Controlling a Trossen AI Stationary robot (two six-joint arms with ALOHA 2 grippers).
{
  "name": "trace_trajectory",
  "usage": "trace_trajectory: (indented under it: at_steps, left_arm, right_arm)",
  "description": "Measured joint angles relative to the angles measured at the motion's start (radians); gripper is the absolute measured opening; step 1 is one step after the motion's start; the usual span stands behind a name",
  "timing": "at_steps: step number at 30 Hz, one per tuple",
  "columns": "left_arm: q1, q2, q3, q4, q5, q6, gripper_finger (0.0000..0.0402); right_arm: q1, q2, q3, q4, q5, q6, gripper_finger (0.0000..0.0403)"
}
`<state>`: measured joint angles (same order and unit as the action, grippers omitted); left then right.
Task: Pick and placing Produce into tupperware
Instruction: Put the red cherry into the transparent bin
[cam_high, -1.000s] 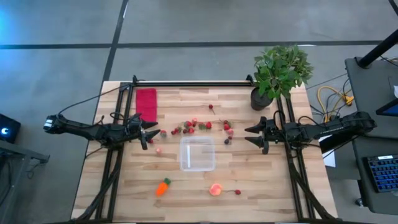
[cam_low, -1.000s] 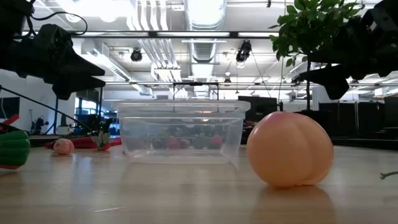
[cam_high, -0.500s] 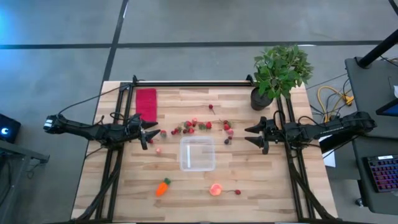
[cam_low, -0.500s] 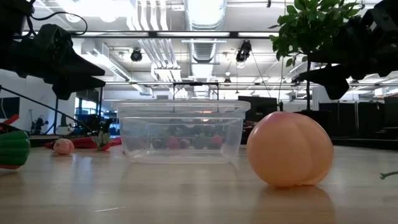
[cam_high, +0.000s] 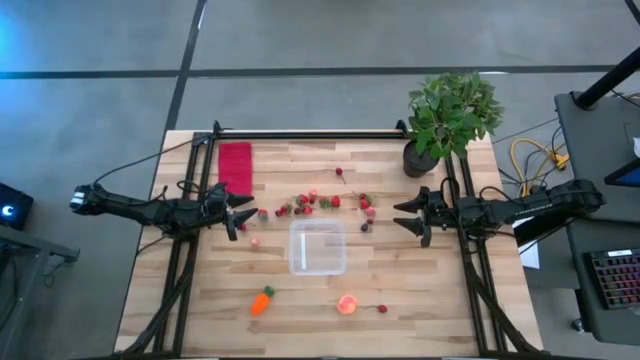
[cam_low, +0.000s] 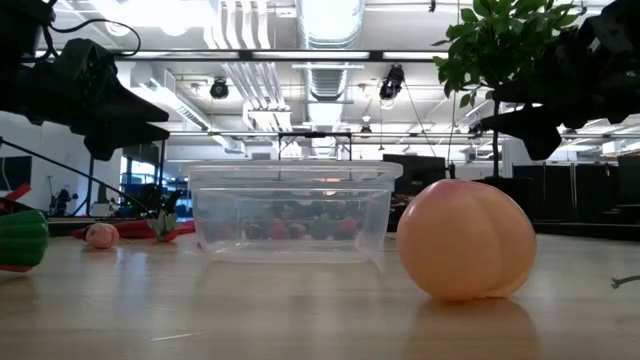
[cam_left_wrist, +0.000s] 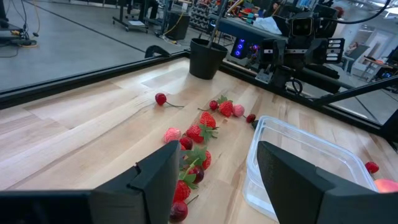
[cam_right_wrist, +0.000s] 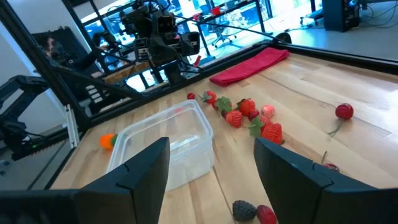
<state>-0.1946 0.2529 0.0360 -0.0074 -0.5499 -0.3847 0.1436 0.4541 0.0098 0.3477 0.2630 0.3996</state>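
Observation:
The clear squarish tupperware (cam_high: 318, 247) stands mid-table, with nothing inside it that I can see from above. Small red and dark berries (cam_high: 318, 203) lie scattered on the wood just beyond it (cam_left_wrist: 196, 143) (cam_right_wrist: 249, 118). An orange carrot (cam_high: 262, 301) and a pale round fruit (cam_high: 347, 304) (cam_low: 465, 240) lie nearer the front edge. My left gripper (cam_high: 240, 215) (cam_left_wrist: 217, 186) hovers open to the container's left, above the table. My right gripper (cam_high: 405, 218) (cam_right_wrist: 211, 180) hovers open to its right, facing the left one.
A folded red cloth (cam_high: 236, 167) lies at the far left and a potted plant (cam_high: 450, 120) stands at the far right corner. A single cherry (cam_high: 340, 173) lies beyond the berries and another small red piece (cam_high: 382, 308) lies beside the round fruit. Bare wood shows along the near edge.

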Motion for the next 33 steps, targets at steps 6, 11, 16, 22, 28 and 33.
trace_trajectory:
  at_steps: [6,11,16,22,28,33]
  left_arm:
    - [0.0,0.0,0.0,0.0,0.0,0.0,0.0203]
    - [0.0,0.0,0.0,0.0,0.0,0.0,0.0203]
    - [0.0,0.0,0.0,0.0,0.0,0.0,0.0203]
    - [0.0,0.0,0.0,0.0,0.0,0.0,0.0203]
    - [0.0,0.0,0.0,0.0,0.0,0.0,0.0203]
    - [0.0,0.0,0.0,0.0,0.0,0.0,0.0203]
  right_arm:
    - [0.0,0.0,0.0,0.0,0.001,-0.007,0.0226]
    - [0.0,0.0,0.0,0.002,0.007,-0.052,0.0226]
    - [0.0,0.001,0.0,0.023,0.033,-0.059,0.0226]
    - [0.0,0.0,0.0,0.253,0.226,0.133,0.0226]
    - [0.0,0.0,0.0,0.337,0.264,0.354,0.0226]
    - [0.0,0.0,0.0,0.386,0.22,0.415,0.0226]
